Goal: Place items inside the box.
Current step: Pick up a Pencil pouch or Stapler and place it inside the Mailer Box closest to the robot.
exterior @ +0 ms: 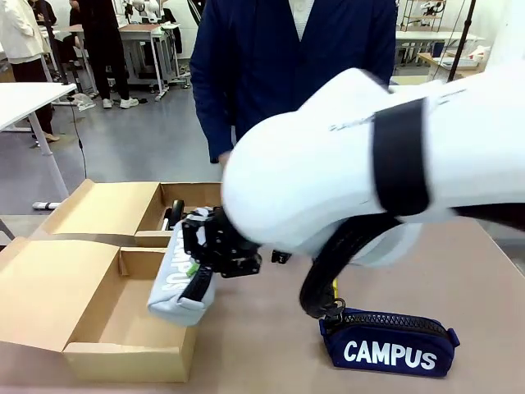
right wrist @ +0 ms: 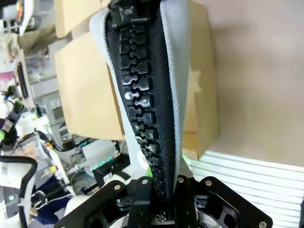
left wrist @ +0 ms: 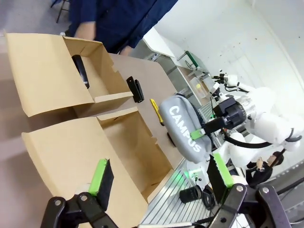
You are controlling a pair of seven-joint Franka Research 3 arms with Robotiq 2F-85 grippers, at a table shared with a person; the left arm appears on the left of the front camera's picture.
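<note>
My right gripper (exterior: 197,277) is shut on the grey "CAMPUS" pouch (exterior: 168,287), which hangs tilted over the right wall of the open cardboard box (exterior: 90,287). The right wrist view looks down the grey pouch's black zipper (right wrist: 140,109), pinched between my fingers. The navy "CAMPUS" pouch (exterior: 390,346) lies on the table at front right. A black stapler (left wrist: 135,89) and a yellow utility knife (left wrist: 156,110) lie on the table beside the box. A black item (left wrist: 80,71) lies in the box's far half. My left gripper (left wrist: 159,175) is open, held up away from the box.
A person in a dark blue jacket (exterior: 287,66) stands at the far edge of the table. My right arm's white body (exterior: 369,164) covers much of the middle of the front view. The near half of the box (left wrist: 128,147) has a bare floor.
</note>
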